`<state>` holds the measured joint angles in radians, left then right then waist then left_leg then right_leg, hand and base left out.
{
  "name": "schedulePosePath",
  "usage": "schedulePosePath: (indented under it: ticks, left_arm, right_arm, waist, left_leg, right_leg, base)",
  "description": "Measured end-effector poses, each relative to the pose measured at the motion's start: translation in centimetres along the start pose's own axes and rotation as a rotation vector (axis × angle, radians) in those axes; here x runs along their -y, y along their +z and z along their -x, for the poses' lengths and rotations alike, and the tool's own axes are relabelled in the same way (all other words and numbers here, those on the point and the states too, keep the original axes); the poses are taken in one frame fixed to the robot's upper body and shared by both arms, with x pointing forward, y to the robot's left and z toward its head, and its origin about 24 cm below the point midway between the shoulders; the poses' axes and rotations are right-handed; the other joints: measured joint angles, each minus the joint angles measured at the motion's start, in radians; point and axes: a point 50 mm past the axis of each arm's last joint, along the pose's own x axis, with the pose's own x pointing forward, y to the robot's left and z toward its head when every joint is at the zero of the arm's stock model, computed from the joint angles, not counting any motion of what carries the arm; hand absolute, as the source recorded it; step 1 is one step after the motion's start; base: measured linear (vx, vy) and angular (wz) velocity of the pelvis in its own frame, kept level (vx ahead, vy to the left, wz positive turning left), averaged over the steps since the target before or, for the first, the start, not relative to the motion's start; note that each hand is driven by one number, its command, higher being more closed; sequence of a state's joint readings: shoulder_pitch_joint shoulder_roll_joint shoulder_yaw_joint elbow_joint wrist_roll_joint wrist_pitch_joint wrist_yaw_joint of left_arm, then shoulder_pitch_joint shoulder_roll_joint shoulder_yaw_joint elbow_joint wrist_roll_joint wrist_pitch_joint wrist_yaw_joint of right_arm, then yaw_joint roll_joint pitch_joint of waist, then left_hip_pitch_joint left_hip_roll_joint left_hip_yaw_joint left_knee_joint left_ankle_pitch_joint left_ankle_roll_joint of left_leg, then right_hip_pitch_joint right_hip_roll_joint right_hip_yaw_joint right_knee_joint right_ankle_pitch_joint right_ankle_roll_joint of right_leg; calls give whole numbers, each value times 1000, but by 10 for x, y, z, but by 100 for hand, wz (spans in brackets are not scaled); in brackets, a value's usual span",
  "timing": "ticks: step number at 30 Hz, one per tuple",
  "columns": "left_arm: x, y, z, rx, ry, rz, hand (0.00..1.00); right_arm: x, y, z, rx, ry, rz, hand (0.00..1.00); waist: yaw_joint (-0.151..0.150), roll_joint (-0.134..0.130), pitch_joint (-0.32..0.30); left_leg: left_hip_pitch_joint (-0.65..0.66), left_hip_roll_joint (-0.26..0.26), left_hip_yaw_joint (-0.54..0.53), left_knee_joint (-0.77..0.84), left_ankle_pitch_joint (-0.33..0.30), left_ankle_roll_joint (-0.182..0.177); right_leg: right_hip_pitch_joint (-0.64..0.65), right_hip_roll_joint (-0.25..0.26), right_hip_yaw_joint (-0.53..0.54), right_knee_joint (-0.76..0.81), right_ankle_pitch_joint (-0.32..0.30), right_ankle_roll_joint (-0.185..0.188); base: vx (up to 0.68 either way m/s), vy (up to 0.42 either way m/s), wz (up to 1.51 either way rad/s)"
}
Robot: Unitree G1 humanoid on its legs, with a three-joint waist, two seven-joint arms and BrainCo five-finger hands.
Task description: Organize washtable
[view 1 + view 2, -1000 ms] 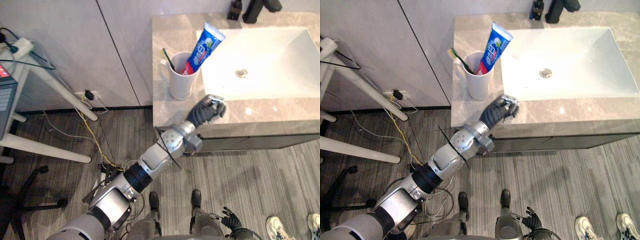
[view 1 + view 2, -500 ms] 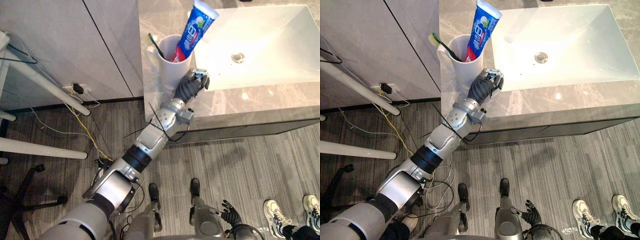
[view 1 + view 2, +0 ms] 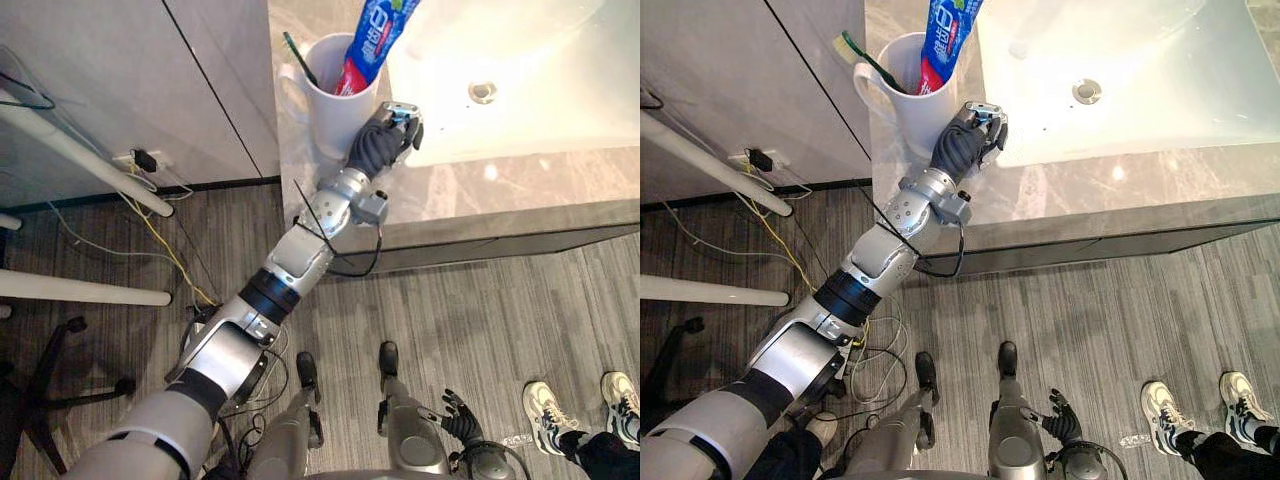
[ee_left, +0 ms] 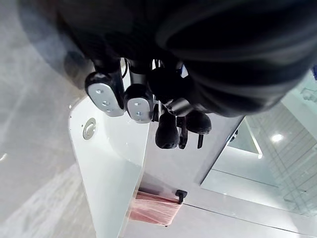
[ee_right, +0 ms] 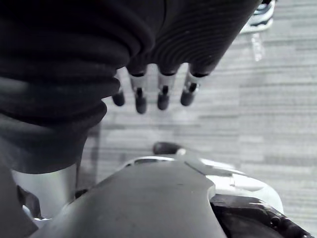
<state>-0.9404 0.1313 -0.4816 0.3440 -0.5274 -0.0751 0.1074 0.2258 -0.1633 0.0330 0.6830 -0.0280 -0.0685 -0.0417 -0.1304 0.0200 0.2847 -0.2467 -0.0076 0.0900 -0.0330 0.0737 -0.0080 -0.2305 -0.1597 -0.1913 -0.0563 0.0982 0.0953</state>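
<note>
Grey stone worktop [image 3: 500, 185] carries the task's things on the strip between its left edge and the white basin [image 3: 540, 60]. There a white cup [image 3: 325, 110] stands upright, with a blue toothpaste tube [image 3: 375, 35] leaning out of it towards the basin and a toothbrush [image 3: 868, 60] slanting towards the left edge.

The left hand [image 3: 385, 135] sits on the cup's basin side, its dark cover close against the wall. Its fingers [image 4: 138, 101] are curled in on themselves and hold nothing, and past them the left wrist view shows the basin, not the cup. The right hand [image 3: 464, 425] hangs low by the floor with its fingers [image 5: 163, 91] straight and relaxed, also holding nothing.

The step in hand looks like the approach to the cup, done or nearly done. The next move would call for uncurling the fingers and closing them round the cup's wall, or nudging it with the knuckles. Either way the cup must stay upright, since the tall tube probably makes it top-heavy.

A second ago the hand lay at the worktop's front edge, well in front of the cup — it has since travelled back to the cup's side. The camera has also shifted, which accounts for the cup sitting higher in the head views. Cup, tube and brush themselves look unmoved.
</note>
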Motion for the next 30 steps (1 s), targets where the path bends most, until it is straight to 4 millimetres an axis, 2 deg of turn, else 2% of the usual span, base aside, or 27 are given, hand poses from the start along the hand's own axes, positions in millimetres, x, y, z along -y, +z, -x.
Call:
schedulePosePath:
  ticks: [5, 10, 12, 14, 16, 17, 23, 30]
  left_arm:
    - [0, 1, 8, 9, -25, -27, 100]
    - [-9, -3, 47, 14, -49, -21, 100]
    - [-15, -6, 65, -2, -62, -28, 100]
    - [-18, -7, 81, -15, -76, -10, 100]
    - [-20, -8, 87, -22, -82, 0, 100]
    - [-22, -8, 89, -21, -78, 8, 100]
    - [-25, -5, 87, -7, -61, 6, 100]
    - [-31, 6, 66, 21, -41, 35, 100]
  right_arm:
    - [0, 0, 0, 0, -2, -6, 0]
    - [1, -4, 2, -9, -4, -20, 0]
    - [2, -7, 3, -17, -7, -18, 0]
    - [3, -8, 4, -21, -7, -17, 0]
    - [3, -9, 4, -25, -7, -14, 0]
    - [3, -10, 5, -27, -8, -13, 0]
    - [3, -10, 5, -20, -6, -11, 0]
    - [3, -9, 5, -13, -5, -10, 0]
  waist:
    - [6, 2, 1]
    - [15, 6, 2]
    - [34, 8, 2]
    - [39, 8, 1]
    - [46, 8, 1]
    - [54, 8, 1]
    - [57, 8, 1]
    - [52, 7, 1]
  left_leg:
    - [2, -1, -5, 0, 0, 0]
    - [15, 0, -10, 0, 0, 0]
    - [16, 1, -11, 0, 0, -1]
    - [18, -1, -19, 1, -1, -1]
    - [20, -3, -25, 3, -1, -1]
    - [20, -3, -24, 3, -1, -1]
    - [12, -2, -25, 4, -1, -1]
    - [-22, -3, -31, 16, -1, 0]
  right_leg:
    - [4, -1, -3, 0, 0, 0]
    - [23, 0, -10, -6, -2, -2]
    - [24, 1, -11, -6, -2, -2]
    - [34, 0, -23, -11, -2, -2]
    - [35, -1, -28, -14, -2, -3]
    - [34, -2, -28, -14, -2, -3]
    - [34, -1, -28, -14, -2, -3]
    - [6, -1, -31, -9, 1, -4]
  base:
    - [-5, 1, 1]
    - [6, -2, 3]
    - [0, 0, 0]
    - [-14, 2, 13]
    - [-26, 9, 11]
    - [0, 0, 0]
    - [0, 0, 0]
    - [3, 0, 2]
